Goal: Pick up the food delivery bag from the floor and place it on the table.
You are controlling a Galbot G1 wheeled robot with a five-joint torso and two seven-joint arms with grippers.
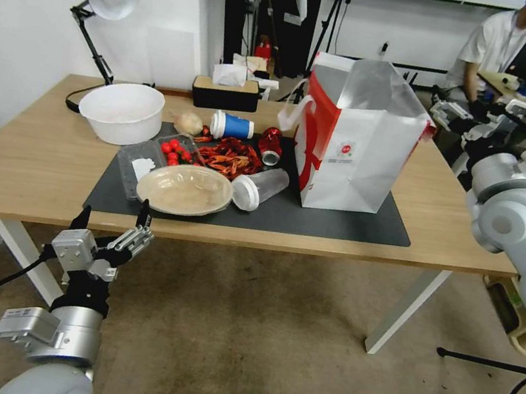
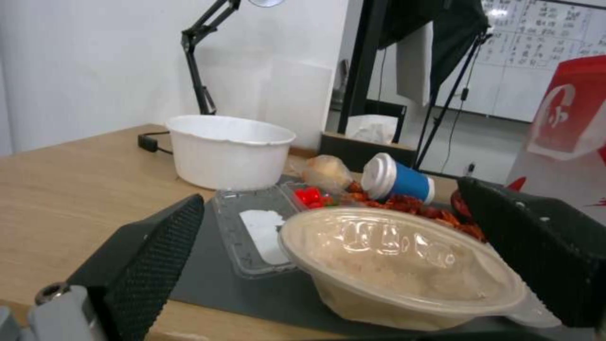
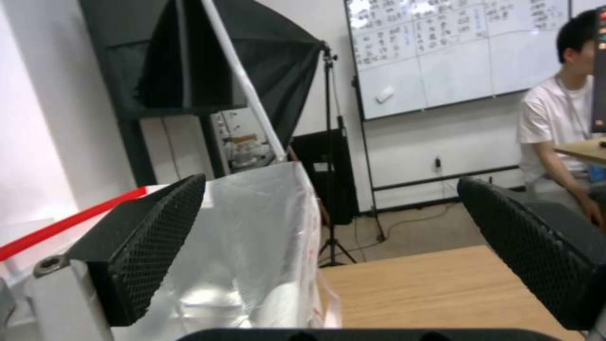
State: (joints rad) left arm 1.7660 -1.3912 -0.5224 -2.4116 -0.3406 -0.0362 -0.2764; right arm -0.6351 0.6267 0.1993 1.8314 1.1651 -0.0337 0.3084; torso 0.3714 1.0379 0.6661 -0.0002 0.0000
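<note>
Standing upright, food delivery bag [image 1: 359, 139] occupies mat's [image 1: 339, 222] right edge.

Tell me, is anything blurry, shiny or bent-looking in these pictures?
Head view: the table edge bows near the frame's sides, and the bag's foil lining shines. Left wrist view: the bowl's clear lid shows glare, and the near hand fingers look soft. Right wrist view: the whiteboard writing is unreadable.

The food delivery bag [image 1: 359, 139] hides the table's [image 1: 30, 153] far right part. The bag's small logo print is too small to read. The right gripper [image 1: 446, 109] is in plain view to the right of the bag's edge.
</note>
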